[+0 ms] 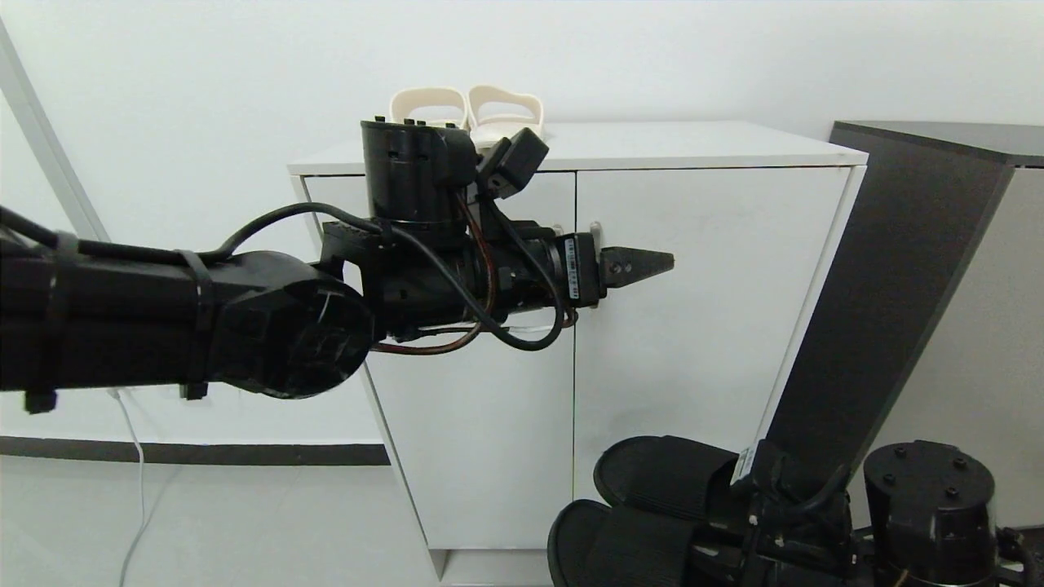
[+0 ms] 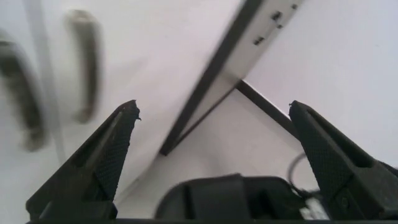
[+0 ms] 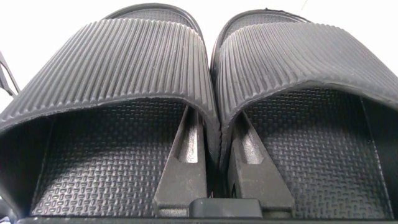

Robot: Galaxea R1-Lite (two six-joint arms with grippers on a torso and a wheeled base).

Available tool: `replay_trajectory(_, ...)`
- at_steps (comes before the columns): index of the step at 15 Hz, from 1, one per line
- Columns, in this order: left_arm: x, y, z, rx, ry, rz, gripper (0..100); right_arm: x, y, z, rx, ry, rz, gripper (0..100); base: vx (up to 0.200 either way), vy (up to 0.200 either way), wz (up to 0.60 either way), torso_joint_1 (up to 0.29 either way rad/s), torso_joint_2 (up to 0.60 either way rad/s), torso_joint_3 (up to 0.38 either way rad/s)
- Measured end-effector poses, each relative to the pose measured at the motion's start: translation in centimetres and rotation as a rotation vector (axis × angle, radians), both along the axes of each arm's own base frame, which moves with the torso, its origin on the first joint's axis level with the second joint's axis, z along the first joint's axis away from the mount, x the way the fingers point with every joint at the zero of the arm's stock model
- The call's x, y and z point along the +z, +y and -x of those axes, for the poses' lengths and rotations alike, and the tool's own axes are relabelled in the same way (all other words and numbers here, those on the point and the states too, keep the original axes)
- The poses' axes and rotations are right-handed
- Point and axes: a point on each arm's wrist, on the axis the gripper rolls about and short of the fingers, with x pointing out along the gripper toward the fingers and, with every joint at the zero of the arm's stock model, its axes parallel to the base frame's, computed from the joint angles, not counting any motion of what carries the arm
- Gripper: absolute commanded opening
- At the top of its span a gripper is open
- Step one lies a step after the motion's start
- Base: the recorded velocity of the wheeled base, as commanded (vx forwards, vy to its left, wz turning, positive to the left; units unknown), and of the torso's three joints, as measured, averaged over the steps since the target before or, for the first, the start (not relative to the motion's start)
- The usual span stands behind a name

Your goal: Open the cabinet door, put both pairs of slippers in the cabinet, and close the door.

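Observation:
The white cabinet [image 1: 693, 326] has both doors shut, with two slim handles [image 1: 595, 233] at the centre seam. A cream pair of slippers [image 1: 465, 108] rests on its top. My left gripper [image 1: 648, 263] hovers just in front of the handles [image 2: 87, 62], open [image 2: 212, 107] with nothing between its fingers. Low in front of the cabinet, a black pair of slippers [image 1: 652, 497] hangs side by side. My right gripper [image 3: 217, 158] is shut on their two inner walls, one finger inside each black slipper [image 3: 124, 68].
A dark grey cabinet [image 1: 897, 285] stands right beside the white one, on its right. A white wall runs behind. A thin white cable [image 1: 134, 489] hangs down to the floor on the left.

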Motion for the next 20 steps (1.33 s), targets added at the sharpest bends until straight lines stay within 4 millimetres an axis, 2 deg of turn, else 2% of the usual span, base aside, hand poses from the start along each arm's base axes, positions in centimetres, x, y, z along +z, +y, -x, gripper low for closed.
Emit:
replay_trajectory(8, -0.7, -0.6, -2.8, 0.092, -0.007, -0.003, 100, 0.0, 0.0, 0.0, 0.000, 0.001, 0.001, 0, 0.000, 0.000, 0.00, 0.000, 0.00, 0.000)
replay_trajectory(16, -1.3, -1.5, -4.1, 0.091, -0.006, -0.002, 100, -0.4, -0.2, 0.3, 0.003, 0.014, 0.015, 0, 0.000, 0.000, 0.00, 0.000, 0.00, 0.000)
replay_trajectory(17, -1.4, -1.6, -4.2, 0.090, -0.006, -0.003, 0, -0.5, -0.3, 0.4, 0.004, 0.016, 0.017, 0, 0.000, 0.000, 0.00, 0.000, 0.00, 0.000)
replay_trajectory(20, -1.5, -1.5, -4.3, 0.098, -0.001, -0.005, 0, -0.5, -0.3, 0.4, 0.013, 0.004, 0.027, 0, 0.000, 0.000, 0.00, 0.000, 0.00, 0.000)
